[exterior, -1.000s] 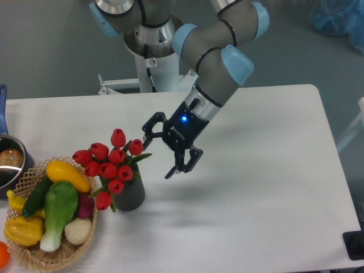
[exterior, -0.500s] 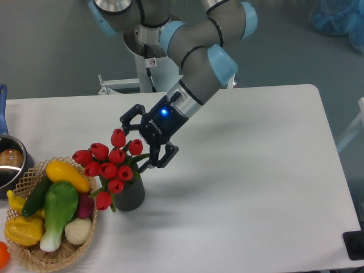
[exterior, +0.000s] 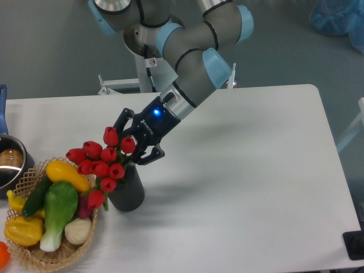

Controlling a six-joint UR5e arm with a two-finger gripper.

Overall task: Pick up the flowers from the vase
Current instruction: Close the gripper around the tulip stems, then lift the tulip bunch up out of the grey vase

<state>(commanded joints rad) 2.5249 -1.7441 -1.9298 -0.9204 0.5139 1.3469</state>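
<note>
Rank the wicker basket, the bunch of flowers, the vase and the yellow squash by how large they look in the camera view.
1. Wicker basket, clearly the largest.
2. Flowers.
3. Vase, though the bunch hides its top, so its place against the flowers is unsure.
4. Yellow squash, about level with the vase's visible part; too close to call.

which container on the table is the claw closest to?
The dark grey cylindrical vase holding the red tulips; the claw hangs just above its rim. The woven wicker basket and steel pot sit further left.
</note>
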